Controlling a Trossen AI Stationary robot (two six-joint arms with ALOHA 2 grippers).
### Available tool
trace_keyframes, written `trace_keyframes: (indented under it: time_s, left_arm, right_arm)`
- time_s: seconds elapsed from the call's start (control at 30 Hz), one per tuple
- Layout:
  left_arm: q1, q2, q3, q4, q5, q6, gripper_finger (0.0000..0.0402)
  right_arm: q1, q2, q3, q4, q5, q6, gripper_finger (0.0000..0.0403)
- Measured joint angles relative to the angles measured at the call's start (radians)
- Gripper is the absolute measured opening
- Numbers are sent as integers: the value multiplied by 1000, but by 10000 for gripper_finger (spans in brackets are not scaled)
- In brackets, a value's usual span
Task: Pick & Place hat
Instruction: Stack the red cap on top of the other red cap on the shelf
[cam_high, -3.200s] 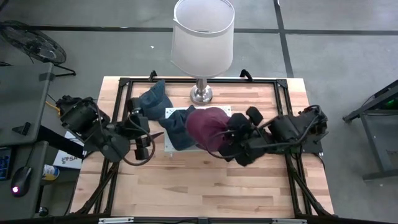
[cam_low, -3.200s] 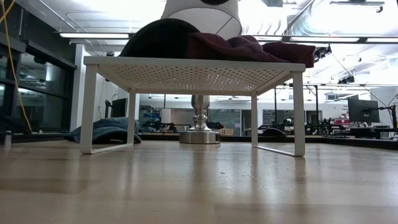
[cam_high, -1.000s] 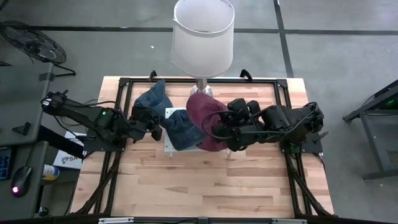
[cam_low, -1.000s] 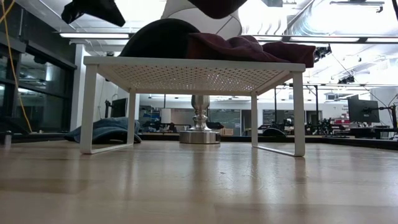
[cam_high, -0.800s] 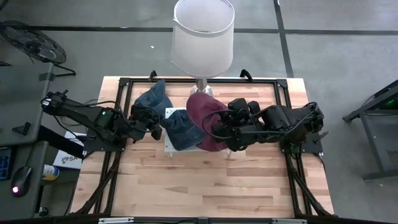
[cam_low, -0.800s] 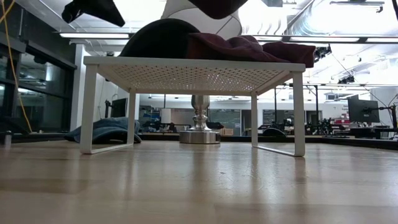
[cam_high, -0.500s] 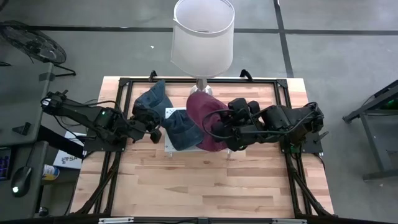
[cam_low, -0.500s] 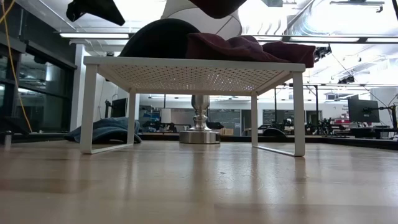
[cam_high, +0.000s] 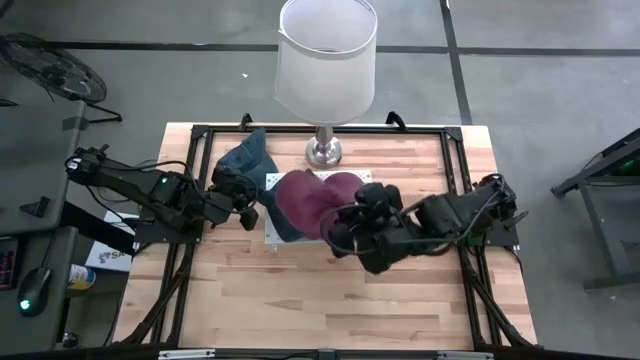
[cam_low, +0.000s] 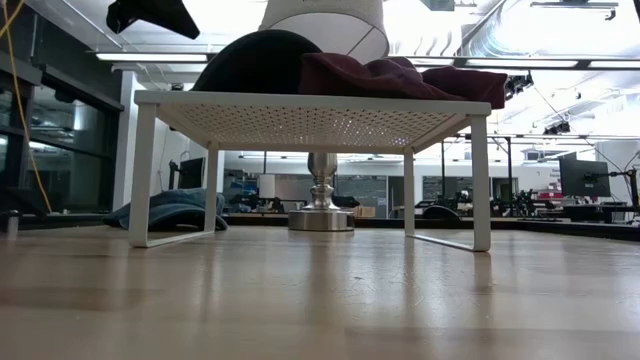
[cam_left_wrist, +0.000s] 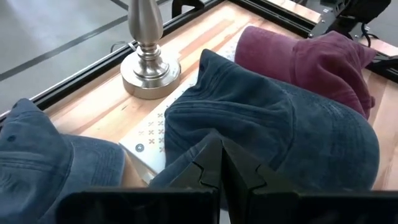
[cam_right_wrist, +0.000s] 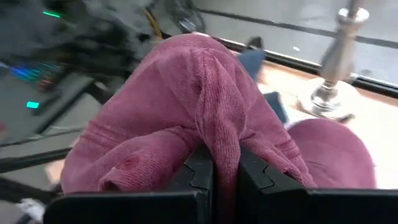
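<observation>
A white wire rack (cam_low: 310, 110) stands mid-table. On it lie a blue hat (cam_left_wrist: 273, 124) and a maroon hat (cam_right_wrist: 329, 155). My left gripper (cam_high: 247, 208) is shut at the blue hat's left edge. My right gripper (cam_high: 340, 238) is shut on a second maroon hat (cam_high: 303, 200), held above the rack, where it hides most of the blue hat in the high view. Another blue hat (cam_high: 245, 158) lies on the table at the far left of the rack. My left gripper is shut and empty above the blue hat's edge (cam_left_wrist: 208, 140), coming from the table's left. The hat lies on the rack. My right gripper pinches a thick fold of the maroon hat (cam_right_wrist: 224, 134) between its two fingers, coming from the table's right. The hat is lifted clear and bunches around the fingers.
A lamp with a white shade (cam_high: 326, 55) and a silver base (cam_high: 323, 152) stands at the table's far edge, just behind the rack. A black frame (cam_high: 200, 135) runs along the table's edges. Bare wood (cam_high: 320, 300) lies near the front edge.
My right gripper has carried the maroon hat toward the table's near edge and a little left. The hat has gone out of the low view's top and now covers the blue hat in the high view.
</observation>
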Motion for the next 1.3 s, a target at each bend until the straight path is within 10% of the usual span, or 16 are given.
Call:
trace_keyframes:
  time_s: [0.57,1.3]
  left_arm:
    - [0,0,0,3,21,0,0]
    - [0,1,0,8,43,-7,0]
  right_arm:
    - [123,85,0,-8,101,143,20]
    - [-69,91,-161,-237,13,271,20]
